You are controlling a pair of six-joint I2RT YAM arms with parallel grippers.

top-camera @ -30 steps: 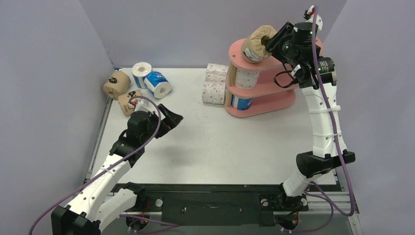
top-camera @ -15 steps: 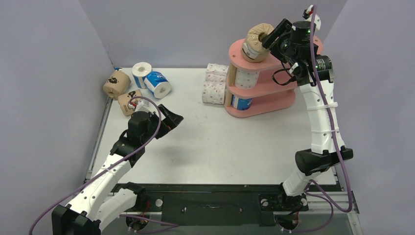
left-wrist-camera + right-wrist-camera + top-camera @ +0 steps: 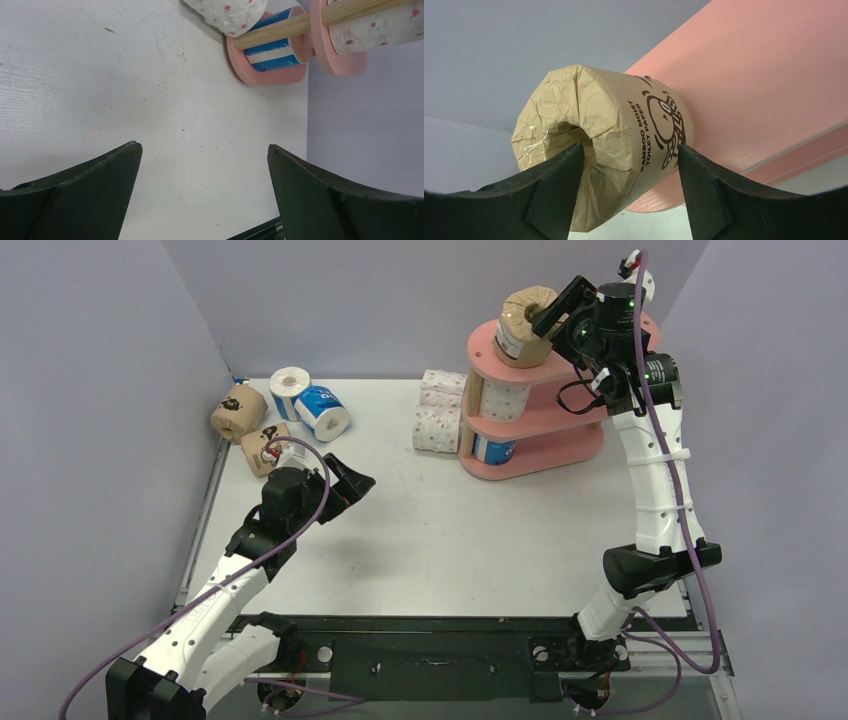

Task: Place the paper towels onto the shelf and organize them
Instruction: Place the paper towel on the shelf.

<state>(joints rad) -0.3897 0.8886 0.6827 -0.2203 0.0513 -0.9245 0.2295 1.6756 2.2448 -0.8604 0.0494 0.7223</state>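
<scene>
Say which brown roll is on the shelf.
The brown roll on the shelf's top board, at the right gripper; the other two lie on the table, far left.

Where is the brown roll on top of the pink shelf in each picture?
Top external: brown roll, upper right, atop the pink shelf.
Left wrist: not in it.
Right wrist: centre, at the top board's edge.
Shared landmark: the pink shelf.

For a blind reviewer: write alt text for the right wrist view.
A brown roll printed with a cartoon lies on its side on the shelf's pink top board. The dark fingers of the right gripper straddle the roll's wall, one tip at the hollow end, one by the print; whether they grip is unclear.
</scene>
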